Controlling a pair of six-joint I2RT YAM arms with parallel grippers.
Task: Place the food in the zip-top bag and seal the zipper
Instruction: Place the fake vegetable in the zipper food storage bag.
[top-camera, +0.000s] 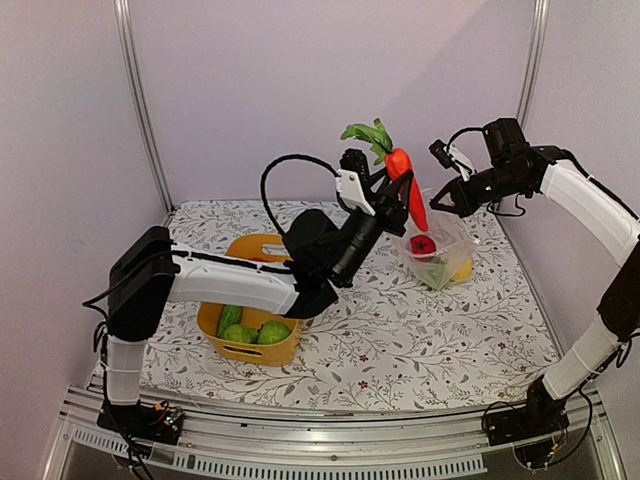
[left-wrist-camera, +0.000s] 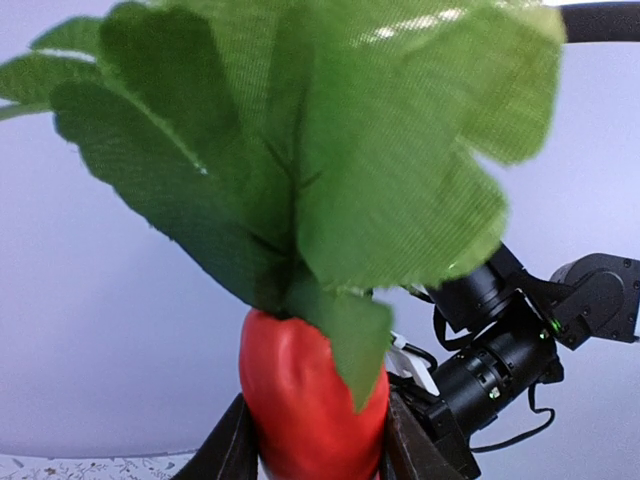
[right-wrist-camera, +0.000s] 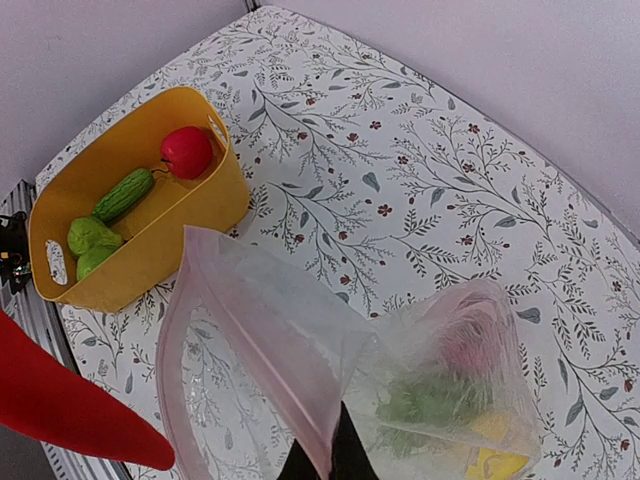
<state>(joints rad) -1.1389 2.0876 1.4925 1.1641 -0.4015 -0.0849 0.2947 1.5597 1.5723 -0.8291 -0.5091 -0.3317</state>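
Left gripper (top-camera: 392, 192): jaws partly open and clamped on the thick end of the carrot (top-camera: 407, 185), which is held aloft, tip down.
Right gripper (top-camera: 442, 200): closed tight on the upper edge of the bag (top-camera: 440, 252), by which the mouth is held up and open.
Bag: stood at the far right, well apart from the basket (top-camera: 285, 350); red, green and yellow food (top-camera: 422, 245) is seen inside (blurred through the plastic, so the kinds cannot be told).
Carrot: tip just beside the mouth, not yet inside.
Basket: an apple (right-wrist-camera: 187, 150), a cucumber (right-wrist-camera: 124, 194) and two limes (right-wrist-camera: 88, 236) are left in it.
Zipper (right-wrist-camera: 170, 350): unsealed, the mouth gaping.
Progress: judged roughly half done; five pieces remain to be bagged, after which the seal is to be pressed shut.
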